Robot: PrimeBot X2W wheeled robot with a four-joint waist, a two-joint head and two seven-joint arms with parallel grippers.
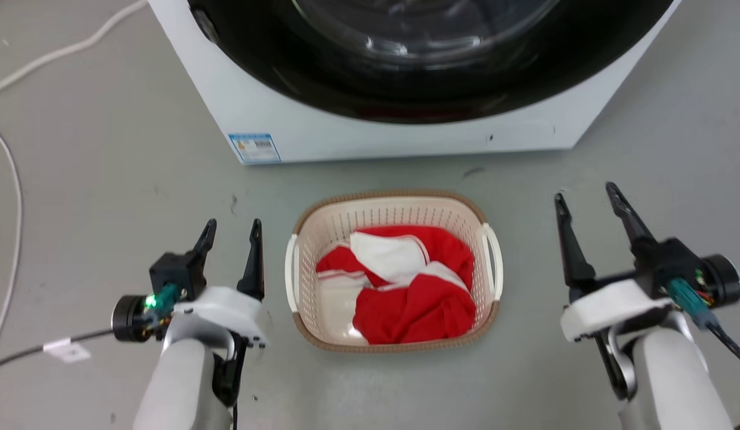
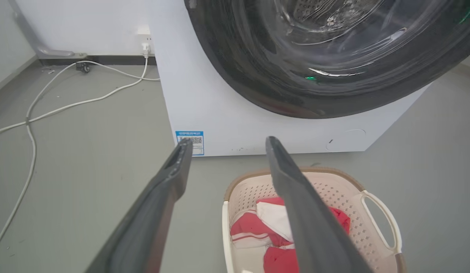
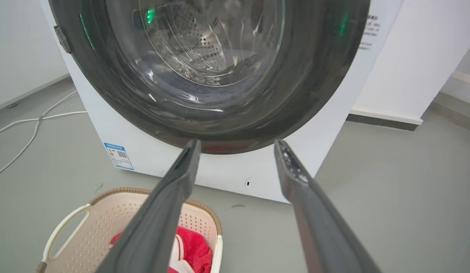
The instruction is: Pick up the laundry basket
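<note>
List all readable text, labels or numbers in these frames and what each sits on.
Nothing can be quoted; no text is legible.
Blue-edged sticker on the washing machine front, lower corner: code pattern and print, too small to read.
Dark printed lines on the machine's front, right wrist view: blurred, unreadable.
White tag on the dark cable: no print discernible.
On the laundry basket: no text seen.

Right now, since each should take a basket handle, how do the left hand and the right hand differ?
The left hand sits close beside the laundry basket; the right hand stands farther off from it. The right hand reaches level with the basket's far rim; the left hand stops short of it. Both are open, empty, and point toward the washing machine.
</note>
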